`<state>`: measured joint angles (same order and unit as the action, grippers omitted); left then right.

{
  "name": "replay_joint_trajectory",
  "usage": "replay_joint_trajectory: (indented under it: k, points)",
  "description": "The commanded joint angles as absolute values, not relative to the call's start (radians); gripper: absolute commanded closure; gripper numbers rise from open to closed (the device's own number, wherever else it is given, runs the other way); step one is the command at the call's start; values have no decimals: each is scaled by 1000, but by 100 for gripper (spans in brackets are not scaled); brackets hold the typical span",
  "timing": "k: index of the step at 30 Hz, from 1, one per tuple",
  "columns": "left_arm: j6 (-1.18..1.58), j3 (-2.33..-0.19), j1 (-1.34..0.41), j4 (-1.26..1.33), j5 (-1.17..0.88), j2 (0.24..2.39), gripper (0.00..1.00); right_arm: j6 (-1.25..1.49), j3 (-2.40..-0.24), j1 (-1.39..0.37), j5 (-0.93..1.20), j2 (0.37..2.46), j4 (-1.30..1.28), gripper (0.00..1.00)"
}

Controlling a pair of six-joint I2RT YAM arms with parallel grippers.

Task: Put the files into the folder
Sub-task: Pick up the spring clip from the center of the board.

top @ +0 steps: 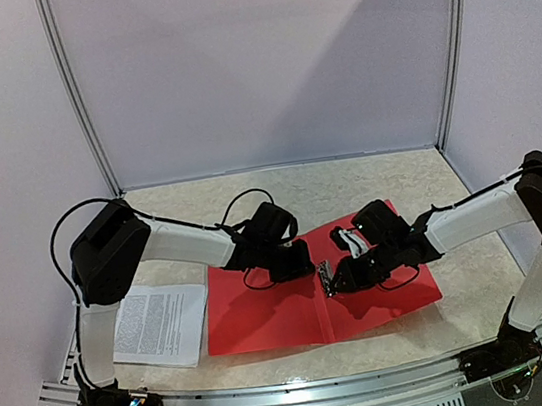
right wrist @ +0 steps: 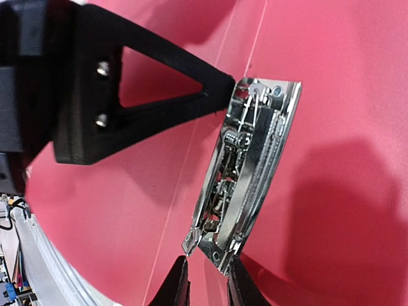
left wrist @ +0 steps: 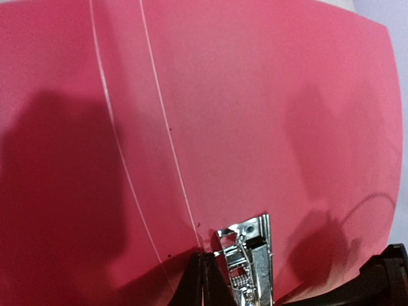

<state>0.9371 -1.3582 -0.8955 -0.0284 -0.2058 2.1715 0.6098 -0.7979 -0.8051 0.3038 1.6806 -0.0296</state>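
The right gripper [right wrist: 207, 280] has its fingers drawn narrow around the near end of the metal clip [right wrist: 248, 172]. Whether they actually pinch it or only straddle it cannot be told. At the clip's far end, one finger [right wrist: 127, 102] of the left gripper [left wrist: 290, 284] touches the metal with its tip; that gripper is closed and holds nothing, with the clip just beside its fingers. The clip is fixed to the folder [top: 267, 315], which lies open and flat on the table [top: 369, 184], red covers spreading to both sides of the clip. The files [top: 162, 324] lie well away from the clip, past the folder's left edge, touched by neither arm. The likeliest trouble is the polished, spring-loaded clip slipping from a fingertip and snapping shut. The thin folder could also skid under a sideways push, as nothing pins it. With both grippers at the clip, none is free to fetch the files. Only the overhead view shows the files. Only the wrist views show the left finger meeting the clip and the spring inside it. Only the left wrist view shows the left fingers closed together.
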Motion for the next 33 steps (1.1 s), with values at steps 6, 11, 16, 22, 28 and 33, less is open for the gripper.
replay_joint_trajectory:
  k: [6,11,16,22,28,33]
  points:
    - [975,-1333,-919,-23,-202,2190,100,616,-779,-825,320,1633,-9,82]
    - [978,-1328,-919,-19,-204,2189,100,626,-779,-823,344,1658,31,83]
    - [984,-1319,-920,-17,-215,2186,100,636,-782,-824,320,1676,23,83]
    - [983,-1313,-919,-17,-208,2180,100,643,-795,-824,329,1709,5,84]
    - [984,-1309,-919,19,-210,2184,100,644,-801,-825,334,1730,2,85]
    - [983,-1307,-917,21,-211,2181,100,646,-801,-824,334,1748,2,85]
